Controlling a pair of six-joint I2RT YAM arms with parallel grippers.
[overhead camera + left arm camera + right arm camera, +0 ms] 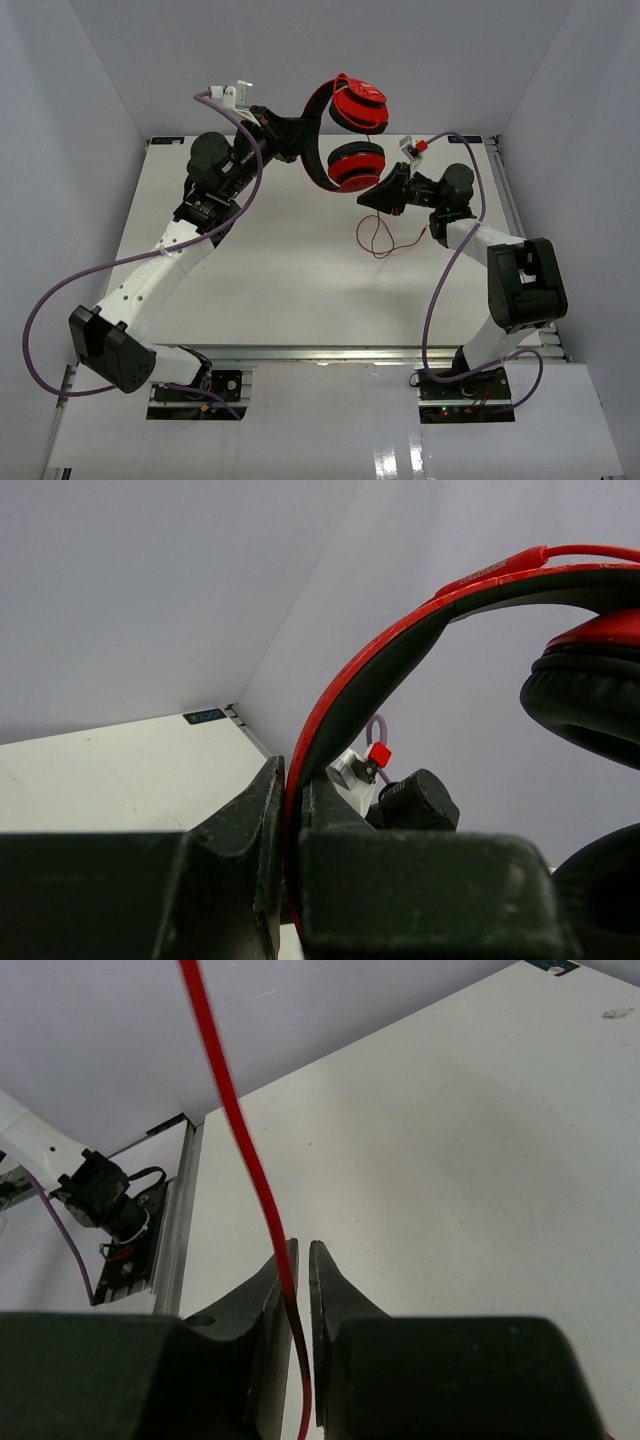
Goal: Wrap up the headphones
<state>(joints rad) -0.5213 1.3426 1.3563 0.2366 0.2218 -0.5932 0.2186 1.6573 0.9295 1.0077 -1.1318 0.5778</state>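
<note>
Two grippers are at work. The left gripper [290, 825] is clamped on the black-lined red headband [372, 675], and the right gripper [303, 1258] has its jaws slightly parted, with the single thin red cord [236, 1110] running between them. The one pair of headphones [345, 130] hangs in the air over the far part of the table [280, 280], between the grippers, with its two round red cups [358, 107] stacked one above the other and black ear pads [580, 705] facing inward. Below the right gripper the cord drops in a loose loop onto the table.
</note>
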